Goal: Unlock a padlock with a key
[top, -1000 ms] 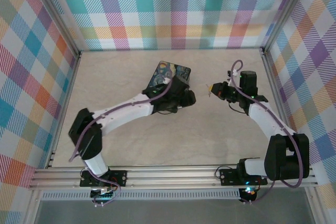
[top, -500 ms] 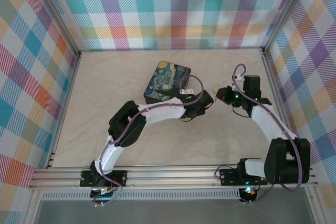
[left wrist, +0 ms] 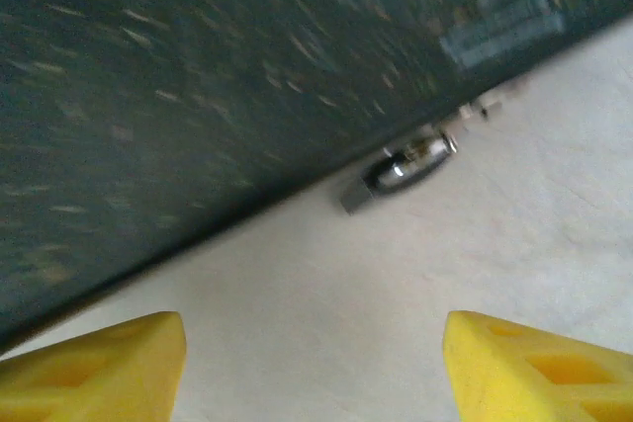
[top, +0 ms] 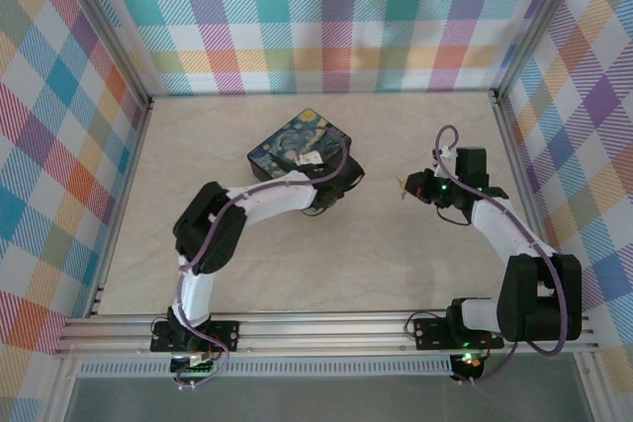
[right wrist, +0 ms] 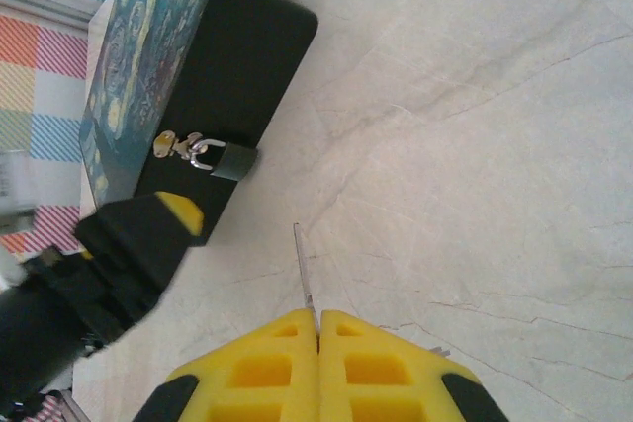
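The padlock [right wrist: 235,161] is tiny, with a dark body and a silvery shackle [right wrist: 201,151]. It hangs from a hasp on the black side of the Starry-Night box [right wrist: 247,56]. In the left wrist view the padlock [left wrist: 404,166] shows blurred under the box's edge, ahead of my left gripper [left wrist: 312,368], which is open with bare table between its yellow fingertips [left wrist: 99,368]. My right gripper [right wrist: 318,321] is shut on the key [right wrist: 305,274]. The key's thin blade sticks out toward the padlock, a short way from it. From above, the left gripper [top: 339,183] sits at the box's near right corner, with the right gripper [top: 406,186] to its right.
The box [top: 297,142] lies mid-table on the beige surface [top: 415,264]. The left arm's dark finger with a yellow tip [right wrist: 163,219] sits just below the padlock in the right wrist view. Plaid walls and aluminium rails [top: 316,333] enclose the table.
The left gripper pulled back leftward from near the right gripper to the box's corner. The box slid and turned to the left. The right gripper stayed almost still with the key.
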Available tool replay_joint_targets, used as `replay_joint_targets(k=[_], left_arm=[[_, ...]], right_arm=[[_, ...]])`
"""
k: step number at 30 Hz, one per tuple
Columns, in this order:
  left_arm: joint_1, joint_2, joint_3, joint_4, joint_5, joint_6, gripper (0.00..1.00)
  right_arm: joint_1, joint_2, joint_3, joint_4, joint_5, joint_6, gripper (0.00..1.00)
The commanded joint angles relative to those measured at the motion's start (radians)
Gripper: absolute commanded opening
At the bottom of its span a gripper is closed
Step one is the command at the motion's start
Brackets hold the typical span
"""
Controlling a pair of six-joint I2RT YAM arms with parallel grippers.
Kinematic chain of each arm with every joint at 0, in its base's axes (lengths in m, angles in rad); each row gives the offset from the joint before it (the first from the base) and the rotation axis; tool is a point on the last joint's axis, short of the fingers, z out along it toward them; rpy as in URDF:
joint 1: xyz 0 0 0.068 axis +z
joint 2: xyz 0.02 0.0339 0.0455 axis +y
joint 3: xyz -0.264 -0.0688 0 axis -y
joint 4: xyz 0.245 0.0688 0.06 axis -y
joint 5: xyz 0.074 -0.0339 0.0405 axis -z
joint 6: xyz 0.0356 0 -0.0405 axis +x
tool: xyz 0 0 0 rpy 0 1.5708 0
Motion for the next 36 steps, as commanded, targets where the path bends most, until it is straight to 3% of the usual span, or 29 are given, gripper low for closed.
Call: replay_joint_targets(k=[1, 5, 8, 15, 27, 36], left_arm=[[0.060, -0.121, -0.078, 0.031, -0.090, 0.042, 0.70], [0.083, -0.113, -0.070, 0.054, -0.055, 0.172, 0.71], [0.052, -0.101, -0.062, 0.058, -0.036, 0.187, 0.71], [-0.023, -0.002, 0.035, -0.056, -0.119, 0.065, 0.72], [-0.004, 0.201, 0.230, -0.123, -0.181, -0.027, 0.73], [0.013, 0.324, 0.355, -0.180, -0.211, -0.049, 0.67]], right_arm=[[-0.002, 0.017, -0.004, 0.025, -0.038, -0.016, 0.00], [0.001, 0.030, 0.000, 0.024, -0.039, -0.018, 0.00], [0.001, 0.036, 0.002, 0.023, -0.039, -0.022, 0.00], [0.001, 0.033, -0.002, 0.025, -0.051, -0.017, 0.00], [0.001, 0.022, 0.011, 0.025, -0.093, -0.011, 0.00], [0.002, 0.048, 0.029, 0.019, -0.100, -0.026, 0.00]])
